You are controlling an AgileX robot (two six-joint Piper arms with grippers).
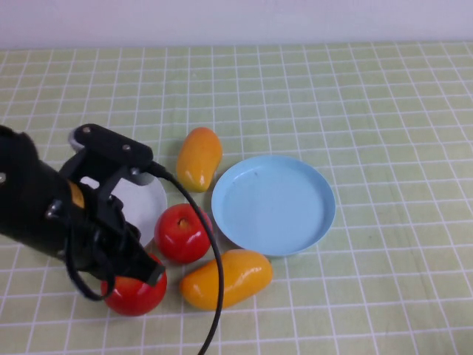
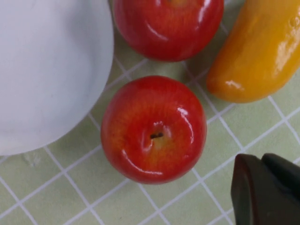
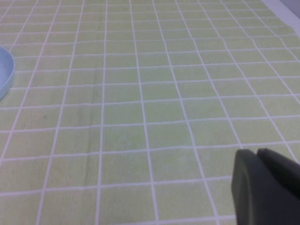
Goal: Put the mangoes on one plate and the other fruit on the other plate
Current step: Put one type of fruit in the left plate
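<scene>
Above nearest apple [image 2: 153,129], beside white plate [image 2: 47,70]: left end effector [image 2: 267,190].

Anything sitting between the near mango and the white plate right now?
Yes: in the high view an apple lies between the near mango and the white plate; the left gripper, shut, hovers over the other apple.

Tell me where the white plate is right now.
In the high view the white plate sits on the table's left side, partly hidden behind the left arm, with one apple touching its right edge and another apple in front.
</scene>
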